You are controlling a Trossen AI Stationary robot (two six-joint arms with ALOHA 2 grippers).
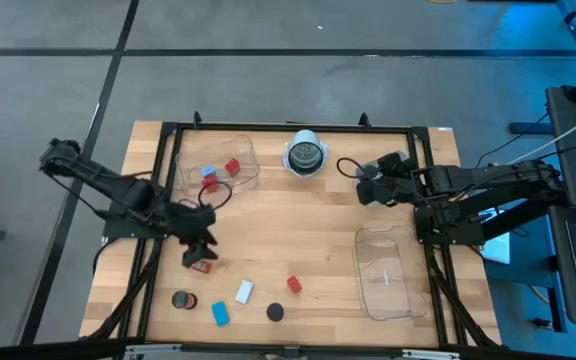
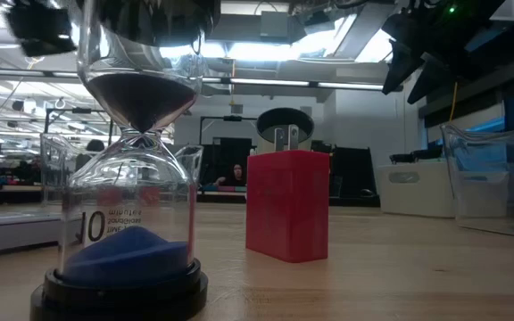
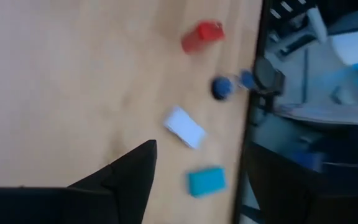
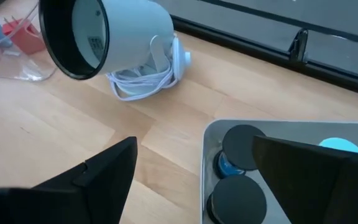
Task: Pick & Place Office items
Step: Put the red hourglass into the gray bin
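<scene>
High view: left gripper point(image 1: 200, 255) hangs over a red-framed tag point(image 1: 202, 266); smooth blue block point(image 1: 220, 313), white block point(image 1: 244, 291), red block point(image 1: 294, 285) lie on pale grained wood table point(image 1: 298, 220).
Left wrist view: fingers spread, empty.
Right wrist view: right gripper point(image 4: 194, 168) spread, empty.

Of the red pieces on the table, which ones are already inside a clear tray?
The two red blocks in the clear tray at the table's far left, beside a blue piece. The other red pieces, like the red charger block, lie on bare wood.
</scene>
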